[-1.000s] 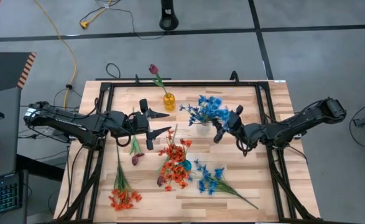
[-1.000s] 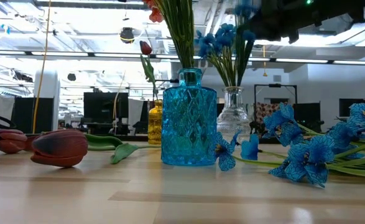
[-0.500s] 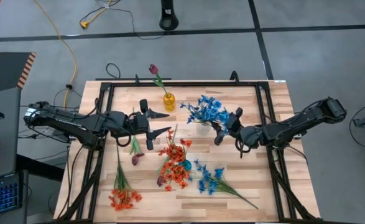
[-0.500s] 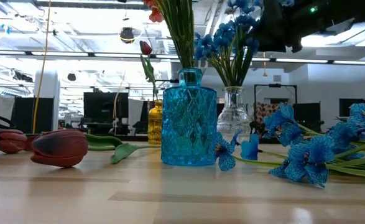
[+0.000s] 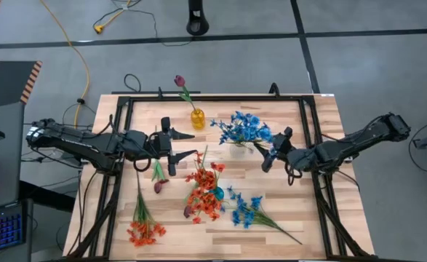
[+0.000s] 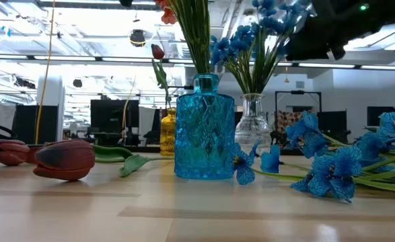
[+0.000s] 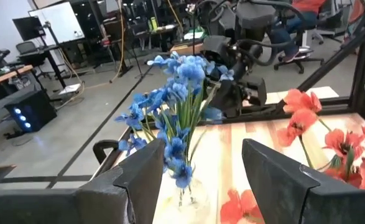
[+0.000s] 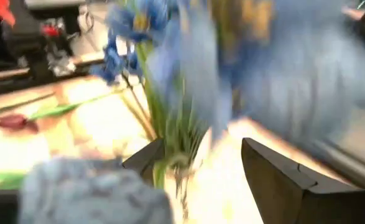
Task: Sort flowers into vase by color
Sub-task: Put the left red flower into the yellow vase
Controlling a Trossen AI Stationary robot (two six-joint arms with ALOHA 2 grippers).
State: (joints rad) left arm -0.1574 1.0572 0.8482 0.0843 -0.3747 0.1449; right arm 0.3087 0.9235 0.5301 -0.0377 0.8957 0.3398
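Right pincer (image 5: 273, 151) stands apart, empty, beside the blue flowers (image 5: 244, 128) in the clear vase (image 6: 252, 119); best to clear those stems gently. Left pincer (image 5: 177, 145) waits apart.

A pale wooden table (image 5: 322, 218) with a black frame (image 5: 122, 105) along its edges carries everything. At the far middle stands a small yellow vase (image 5: 197, 118) with one maroon tulip (image 5: 179, 81). Right of it a clear glass vase (image 6: 253, 123) holds blue flowers (image 5: 244, 127). Nearer the centre a blue glass vase (image 6: 204, 131) holds orange-red flowers (image 5: 204, 191). Loose on the wood lie an orange spray (image 5: 143, 222) at near left, a blue spray (image 5: 251, 211) at near centre-right, and maroon tulips (image 6: 61, 158) left of centre, probably three.
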